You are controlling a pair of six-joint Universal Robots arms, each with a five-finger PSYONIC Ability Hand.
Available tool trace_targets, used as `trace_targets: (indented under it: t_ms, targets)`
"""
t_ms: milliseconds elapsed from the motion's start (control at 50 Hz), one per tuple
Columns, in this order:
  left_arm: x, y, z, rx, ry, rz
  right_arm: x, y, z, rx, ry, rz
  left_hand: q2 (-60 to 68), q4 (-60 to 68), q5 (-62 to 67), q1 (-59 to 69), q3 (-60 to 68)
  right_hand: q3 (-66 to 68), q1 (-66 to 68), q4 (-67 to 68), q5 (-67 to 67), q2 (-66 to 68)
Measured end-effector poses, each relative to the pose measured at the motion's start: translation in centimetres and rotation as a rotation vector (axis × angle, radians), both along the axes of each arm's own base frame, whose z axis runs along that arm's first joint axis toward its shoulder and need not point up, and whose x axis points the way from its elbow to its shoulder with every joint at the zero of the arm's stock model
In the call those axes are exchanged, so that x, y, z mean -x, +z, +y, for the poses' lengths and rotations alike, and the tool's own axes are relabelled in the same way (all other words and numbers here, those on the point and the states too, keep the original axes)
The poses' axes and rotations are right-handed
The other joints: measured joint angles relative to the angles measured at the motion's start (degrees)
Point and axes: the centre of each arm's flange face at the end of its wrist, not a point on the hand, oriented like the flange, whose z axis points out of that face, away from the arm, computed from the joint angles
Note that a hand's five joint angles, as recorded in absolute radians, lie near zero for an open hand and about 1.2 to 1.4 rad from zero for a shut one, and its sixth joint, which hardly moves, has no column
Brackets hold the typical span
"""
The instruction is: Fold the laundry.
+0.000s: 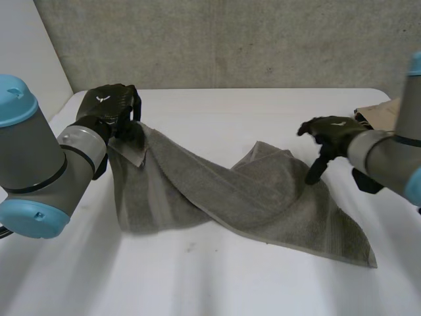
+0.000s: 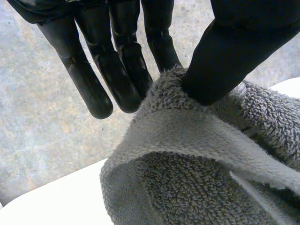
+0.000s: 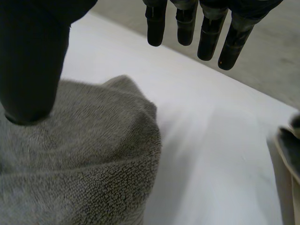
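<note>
Grey terry towel (image 1: 276, 204), rumpled, corner pinched by left robot hand (image 1: 105, 108), right robot hand (image 1: 335, 135) splayed

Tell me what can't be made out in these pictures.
Head view: the beige cloth is cut off by the edge and the right arm.
Head view: the left hand hides its pinch on the towel corner.
Right wrist view: the thumb of the right hand hides whether it touches the towel.
</note>
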Motion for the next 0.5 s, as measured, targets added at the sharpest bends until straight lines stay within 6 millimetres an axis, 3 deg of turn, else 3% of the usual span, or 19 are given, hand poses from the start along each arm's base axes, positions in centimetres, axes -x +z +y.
trace_targets:
  t_ms: [140, 260, 420, 500]
  targets:
    - [0.0, 0.1, 0.0, 0.003, 0.000, 0.000, 2.7, -1.6, 1.9, -0.071, -0.073, -0.060, 0.00, 0.00, 0.00, 0.00, 0.00, 0.49, 0.25, 0.17, 0.23, 0.33]
    - [0.1, -0.7, -0.1, -0.015, -0.002, -0.007, 4.0, -3.8, 5.7, -0.014, 0.031, 0.138, 0.00, 0.00, 0.00, 0.00, 0.00, 14.91, 11.90, 13.94, 12.43, 14.64]
    - [0.2, -1.5, -0.3, -0.032, -0.003, -0.014, 4.6, -5.9, 9.1, 0.014, 0.130, 0.315, 0.00, 0.00, 0.00, 0.00, 0.00, 15.04, 11.96, 14.11, 12.58, 14.78]
    - [0.2, -1.6, -0.4, -0.034, -0.003, -0.015, 4.7, -6.7, 9.9, -0.005, 0.147, 0.332, 0.00, 0.00, 0.00, 0.00, 0.00, 13.99, 11.67, 12.90, 11.01, 14.00]
